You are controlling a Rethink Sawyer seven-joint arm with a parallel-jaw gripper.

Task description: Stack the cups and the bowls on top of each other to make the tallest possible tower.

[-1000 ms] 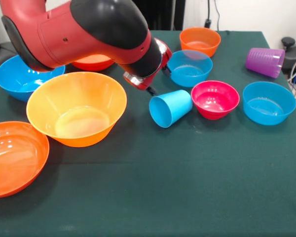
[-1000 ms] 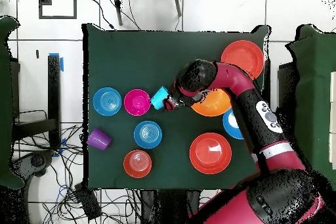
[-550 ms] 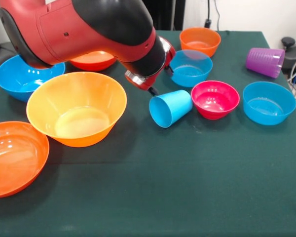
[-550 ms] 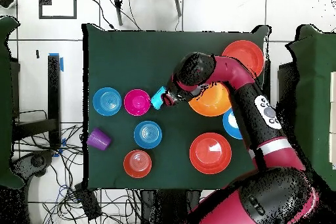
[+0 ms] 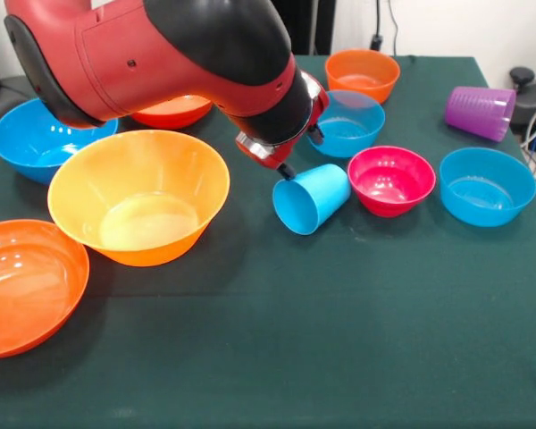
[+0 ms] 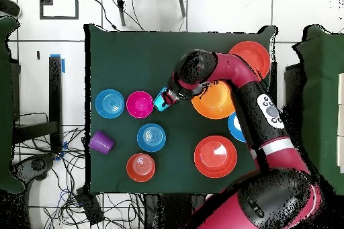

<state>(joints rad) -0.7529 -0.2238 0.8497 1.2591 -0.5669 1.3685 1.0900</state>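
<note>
Nothing stacked yet; all cups and bowls spread singly over the green table (image 5: pixel 339 340). Light blue cup (image 5: pixel 311 197) lying on its side near the table's middle, mouth turned toward the large yellow-orange bowl (image 5: pixel 139 197), base just beside the pink bowl (image 5: pixel 390 180). Gripper (image 5: pixel 290 161) right at the cup's rim, mostly hidden under the bulky red and black arm (image 5: pixel 161 54); open, not holding the cup.

Seen from above, same cup (image 6: pixel 162 99) between the pink bowl (image 6: pixel 140 104) and the gripper (image 6: pixel 170 97). Small blue bowl (image 5: pixel 487 185) beside the pink one, another small blue bowl (image 5: pixel 344 122) behind it, small orange bowl (image 5: pixel 363 74) farther back. Purple cup (image 5: pixel 480 113) on its side near the table's edge. Large blue bowl (image 5: pixel 40 138) and one red-orange bowl (image 5: pixel 165 111) partly behind the arm; second large red-orange bowl (image 5: pixel 25 286) at the near corner.
</note>
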